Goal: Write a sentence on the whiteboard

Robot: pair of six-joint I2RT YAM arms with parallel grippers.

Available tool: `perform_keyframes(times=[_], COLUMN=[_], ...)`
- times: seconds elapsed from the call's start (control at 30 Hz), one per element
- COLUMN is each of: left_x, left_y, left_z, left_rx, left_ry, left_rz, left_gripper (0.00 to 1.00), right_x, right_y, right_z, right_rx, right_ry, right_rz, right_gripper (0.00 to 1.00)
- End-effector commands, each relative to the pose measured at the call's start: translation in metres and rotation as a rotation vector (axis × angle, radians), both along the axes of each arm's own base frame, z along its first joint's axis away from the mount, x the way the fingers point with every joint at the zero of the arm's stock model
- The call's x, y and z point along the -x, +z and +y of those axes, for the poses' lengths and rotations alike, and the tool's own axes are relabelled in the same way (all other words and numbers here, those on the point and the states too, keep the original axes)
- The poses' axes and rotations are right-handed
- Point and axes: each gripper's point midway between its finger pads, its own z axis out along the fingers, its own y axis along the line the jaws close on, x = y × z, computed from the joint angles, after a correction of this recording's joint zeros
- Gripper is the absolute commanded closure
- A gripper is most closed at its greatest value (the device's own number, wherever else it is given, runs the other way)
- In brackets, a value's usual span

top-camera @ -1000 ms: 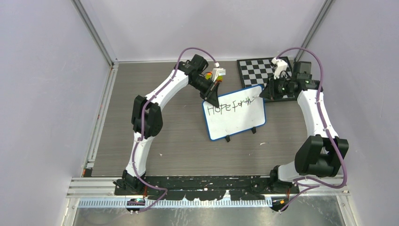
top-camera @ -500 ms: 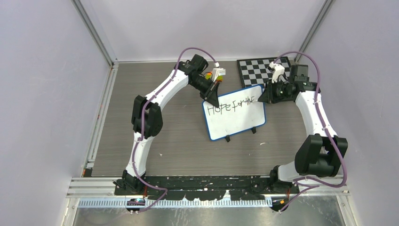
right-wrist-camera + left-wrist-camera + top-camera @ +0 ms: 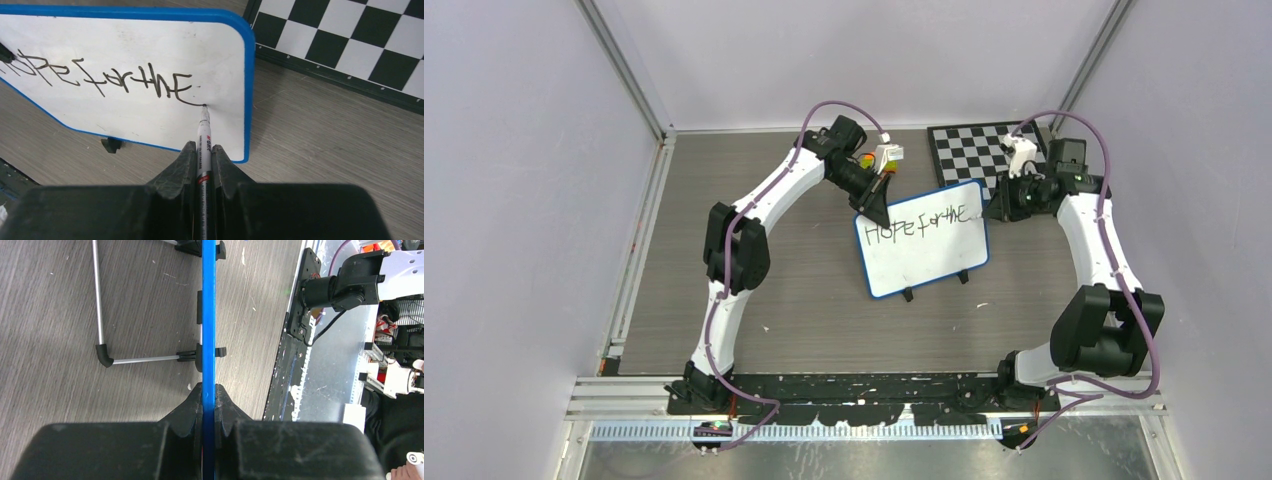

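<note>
The whiteboard (image 3: 924,252) with its blue rim stands propped near the table's middle, black handwriting along its top. My left gripper (image 3: 873,208) is shut on the board's upper left rim; in the left wrist view the blue edge (image 3: 208,315) runs straight between my jaws (image 3: 208,392). My right gripper (image 3: 1001,205) is shut on a white marker (image 3: 203,132), whose tip touches the whiteboard (image 3: 125,55) just after the last letter, near the right rim.
A black-and-white checkered board (image 3: 972,150) lies behind the whiteboard at the back right. The whiteboard's wire stand (image 3: 100,305) and black feet (image 3: 908,294) rest on the grey wood tabletop. Metal rails edge the table.
My right gripper moved slightly left at the board and then back right, adding to the written line. The left arm held still.
</note>
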Motion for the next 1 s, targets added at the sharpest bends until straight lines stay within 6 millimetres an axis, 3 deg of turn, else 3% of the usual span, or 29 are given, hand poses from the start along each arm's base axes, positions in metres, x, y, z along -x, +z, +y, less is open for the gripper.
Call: perform_keyframes(times=[0.0, 0.17, 0.33, 0.53, 0.83, 0.97], left_x=[0.007, 0.007, 0.006, 0.000, -0.011, -0.010], left_y=[-0.004, -0.001, 0.013, 0.044, 0.066, 0.063], left_z=[-0.010, -0.011, -0.011, 0.001, 0.061, 0.087], left_rx=[0.008, 0.013, 0.027, 0.050, 0.108, 0.128], left_ry=[-0.037, -0.039, -0.037, 0.002, 0.142, 0.200], left_rz=[-0.003, -0.010, -0.035, -0.087, -0.102, -0.089], left_gripper=[1.00, 0.98, 0.67, 0.43, 0.36, 0.35], right_x=[-0.018, -0.013, 0.009, 0.040, 0.073, 0.080], right_y=[0.030, 0.040, 0.057, 0.069, 0.056, 0.040], right_z=[-0.007, 0.003, 0.023, 0.062, 0.120, 0.138], right_rx=[0.034, -0.010, -0.064, -0.097, -0.122, -0.160], right_ry=[-0.004, 0.031, 0.112, 0.213, 0.319, 0.329], right_rz=[-0.106, -0.102, -0.106, -0.094, -0.047, -0.014], right_gripper=[1.00, 1.00, 1.00, 1.00, 1.00, 1.00])
